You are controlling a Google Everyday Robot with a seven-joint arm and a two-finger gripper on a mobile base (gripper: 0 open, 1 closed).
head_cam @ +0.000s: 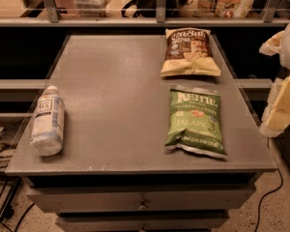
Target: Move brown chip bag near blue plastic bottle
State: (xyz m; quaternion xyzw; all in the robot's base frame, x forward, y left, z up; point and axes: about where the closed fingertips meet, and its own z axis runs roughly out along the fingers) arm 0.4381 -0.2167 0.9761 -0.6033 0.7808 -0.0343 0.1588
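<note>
View: camera view, the only one I have; it looks down on the table from the near side.
Table (116,91): grey flat top. I count three items lying on it.
Brown bag (189,52): lies flat and face up at the far right of the table, with its top edge toward the far side. Nothing touches it.
Green bag (197,121): lies flat and face up on the right, just nearer to me than the brown bag. A narrow strip of table shows between the two.
Bottle (47,121): lies on its side at the left edge of the table, cap toward the far side and white label facing up. It is well apart from both bags, with the width of the table between it and the brown bag.
Gripper (280,105): pale shape at the right border of the view, beyond the right edge of the table and level with the green bag. It touches no item.
Gripper state: I cannot tell; the border cuts the shape off.
Drawers (142,206): below the near edge of the table, closed, with a small knob in the centre.
Cable (270,197): runs across the floor at lower right.
</note>
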